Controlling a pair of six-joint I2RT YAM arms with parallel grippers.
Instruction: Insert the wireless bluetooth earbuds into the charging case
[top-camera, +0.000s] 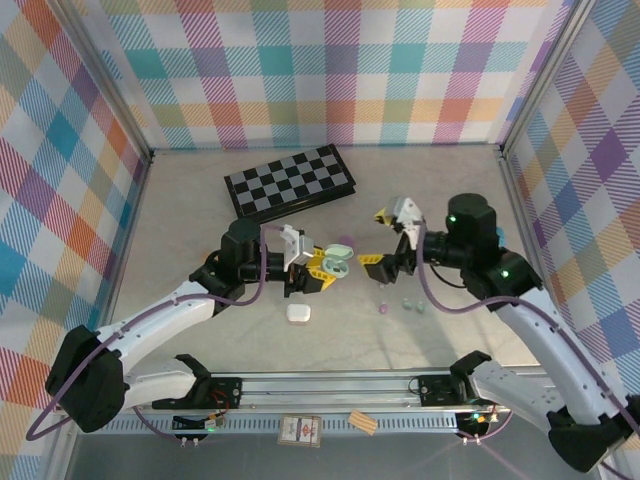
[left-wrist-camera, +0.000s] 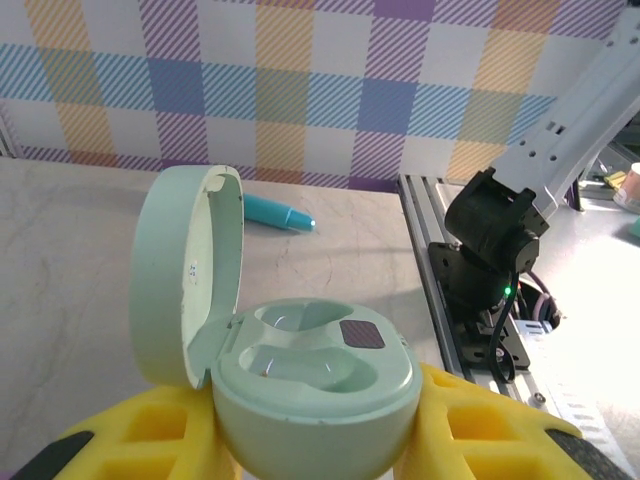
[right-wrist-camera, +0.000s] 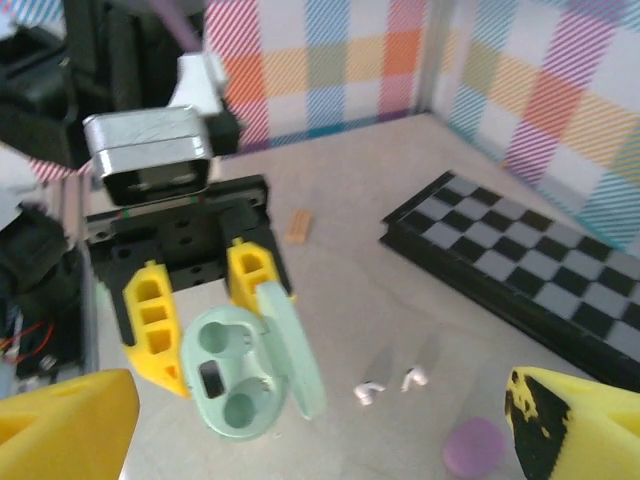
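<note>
My left gripper (top-camera: 322, 270) is shut on the mint-green charging case (top-camera: 339, 262), which it holds above the table with the lid swung open. In the left wrist view the case (left-wrist-camera: 315, 385) sits between the yellow fingers (left-wrist-camera: 150, 435), and both sockets look empty. My right gripper (top-camera: 376, 238) hangs open and empty just right of the case. Its wrist view shows the case (right-wrist-camera: 232, 385) and two white earbuds (right-wrist-camera: 370, 392) on the table beyond it. A lilac earbud (top-camera: 383, 309) and two mint earbuds (top-camera: 413, 305) lie near the front, below the right gripper.
A folded chessboard (top-camera: 290, 181) lies at the back. A purple case (top-camera: 345, 243) sits behind the held case, and a white case (top-camera: 298, 312) lies in front of the left gripper. A teal pen (left-wrist-camera: 280, 213) lies by the wall. The arms' rail (top-camera: 330, 388) runs along the front.
</note>
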